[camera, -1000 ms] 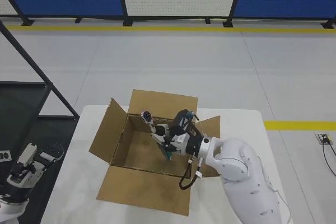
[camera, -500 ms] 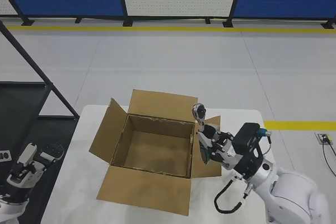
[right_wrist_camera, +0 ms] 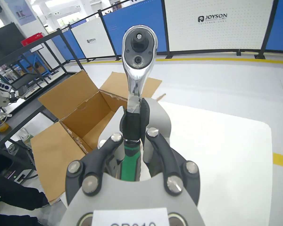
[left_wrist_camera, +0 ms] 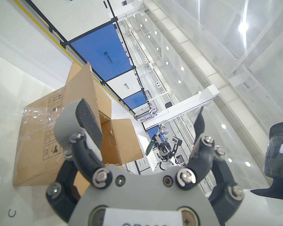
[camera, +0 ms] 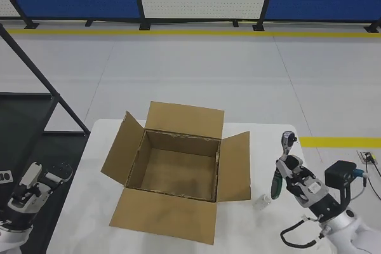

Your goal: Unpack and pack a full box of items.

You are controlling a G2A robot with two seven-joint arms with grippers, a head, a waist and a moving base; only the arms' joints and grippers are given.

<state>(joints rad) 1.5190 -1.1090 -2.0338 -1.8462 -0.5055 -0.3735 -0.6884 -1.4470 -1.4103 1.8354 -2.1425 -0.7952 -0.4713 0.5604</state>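
over white table [camera: 82,209], right tool [right_wrist_camera: 138,116] grips ratchet [right_wrist_camera: 139,48] (open box [camera: 181,143] near); left tool [left_wrist_camera: 142,116] wide; grey floor [camera: 190,70] around.

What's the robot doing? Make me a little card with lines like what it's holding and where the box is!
Holding: ratchet wrench, green handle, in the right gripper, shut on it
Where: over the table, right of the box
Box state: cardboard, open, flaps out, bare bottom showing
Other arm: left gripper open, holding nothing, off the table's left side
Also on table: small clear thing by the box's right flap
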